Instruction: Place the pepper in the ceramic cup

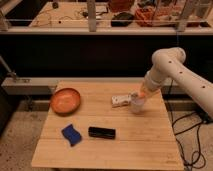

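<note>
- Camera view: the arm (169, 64) reaches in from the right, and the gripper (143, 92) sits at its lower end over the right-centre of the table (125, 150).
- Jaws clenched on the pepper (140, 95). Only a small orange patch shows at the tip, clear of the tabletop, so I read it as held.
- Key relation: the cup (136, 105) stands upright directly below the pepper, a touch to the left in this view. The orange patch sits right at the cup's rim. I can't tell whether the tip is already inside the mouth or just above it.
- Pepper's long axis: can't tell, too little of it shows. My guess is it hangs roughly downward along the wrist line, tilted to lower left.
- White block (119, 101) lies flat just left of the cup, touching it or nearly so. That's the only thing close enough to matter.
- Bowl (65, 101) at far left, blue sponge (71, 134) and black bar (102, 132) on the front half. All are well apart from the cup.
- Step, as I judge it: carry is done and the drop is pending.
- The next move needs the pepper centred over the mouth, lowered a little, then let go.
- Risks: the pepper catches the rim and tips out toward the block, or the wrist nudges the cup, which looks light.
</note>
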